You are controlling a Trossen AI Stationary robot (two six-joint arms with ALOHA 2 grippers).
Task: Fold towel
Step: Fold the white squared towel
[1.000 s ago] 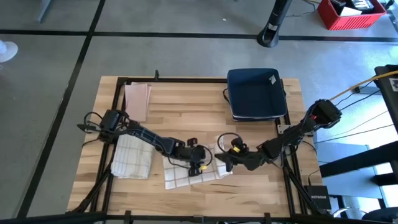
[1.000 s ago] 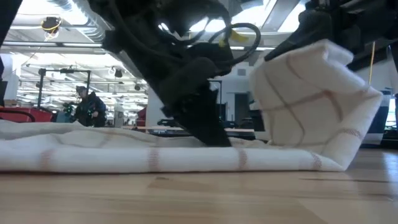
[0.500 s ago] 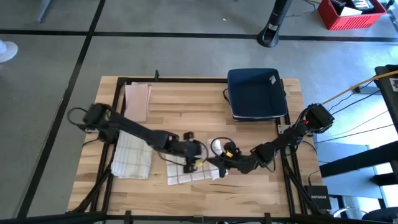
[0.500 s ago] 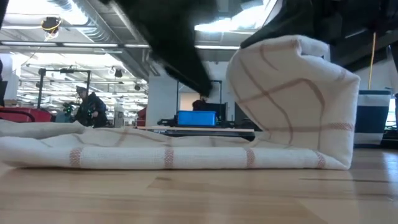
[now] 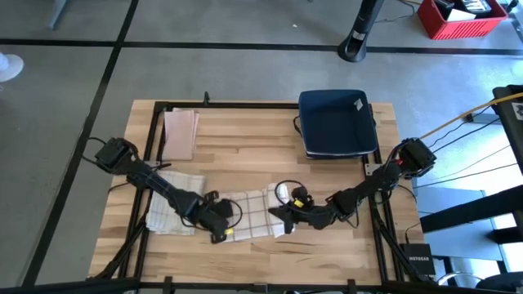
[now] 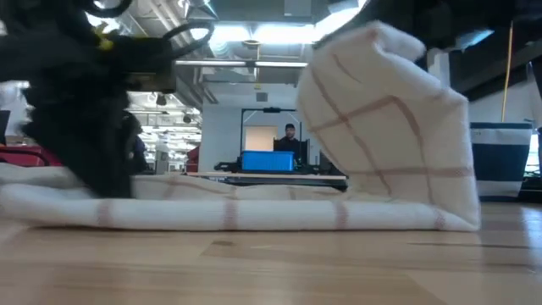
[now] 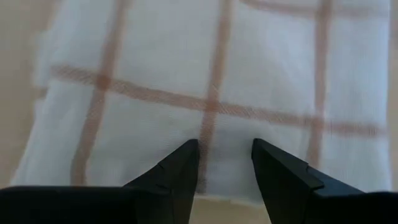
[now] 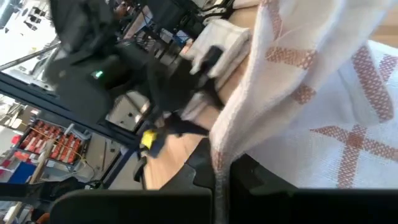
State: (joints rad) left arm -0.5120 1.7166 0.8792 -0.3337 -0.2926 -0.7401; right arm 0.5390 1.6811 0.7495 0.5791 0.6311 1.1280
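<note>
Checked towel (image 5: 245, 214) in right hand (image 5: 276, 217)

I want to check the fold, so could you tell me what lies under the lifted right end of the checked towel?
Under the lifted end of the checked towel lies the same towel's flat lower layer on the wooden table. The right gripper holds that end up. Whether anything sits between the layers is hidden.

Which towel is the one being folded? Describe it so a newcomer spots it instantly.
Start at the wooden table and go to its front edge, between the two arms. The white towel with thin reddish checks lies spread there, its right end lifted by the right gripper. Unlike the folded checked towel to its left and the folded pink cloth at the back left, it lies open.
</note>
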